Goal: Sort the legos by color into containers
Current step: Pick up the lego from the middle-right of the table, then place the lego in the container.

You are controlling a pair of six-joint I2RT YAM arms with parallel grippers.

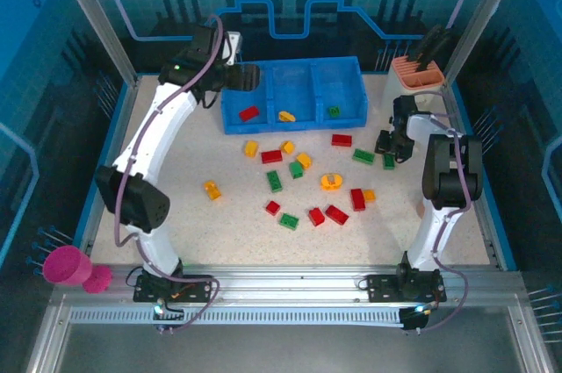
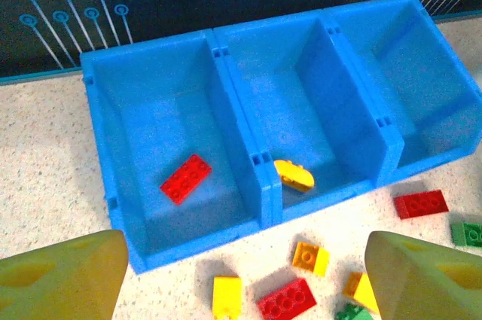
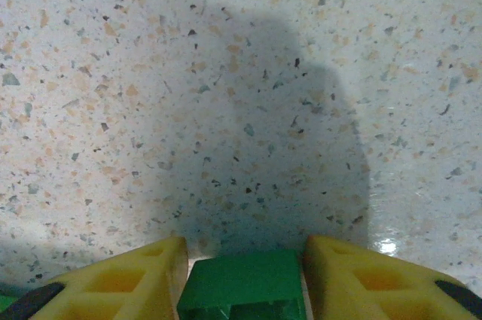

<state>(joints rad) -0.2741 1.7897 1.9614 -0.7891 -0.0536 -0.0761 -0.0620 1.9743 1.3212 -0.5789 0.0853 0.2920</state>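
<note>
**Right claw on a green brick, left claw wide over the tray**

My right claw [image 3: 245,242] is narrowed onto a green brick [image 3: 245,286] at the bottom centre of its wrist view. Both yellow fingers are close to the brick's sides, and it sits on the speckled, stone-patterned counter [image 3: 226,71].

My left claw [image 2: 245,263] gapes wide and holds nothing, its fingers at the lower corners of its wrist view.

Above them lies the glossy blue plastic tray [image 2: 147,43], with three square compartments:
- Left compartment: one flat red studded brick [image 2: 185,178].
- Middle compartment: one yellow-orange piece [image 2: 294,175].
- Right compartment: one small green piece [image 1: 334,111].

In the middle of the top view I count roughly six red, five green and six yellow-orange loose bricks [image 1: 271,156]. One of them is a round orange ring [image 1: 331,182].
</note>
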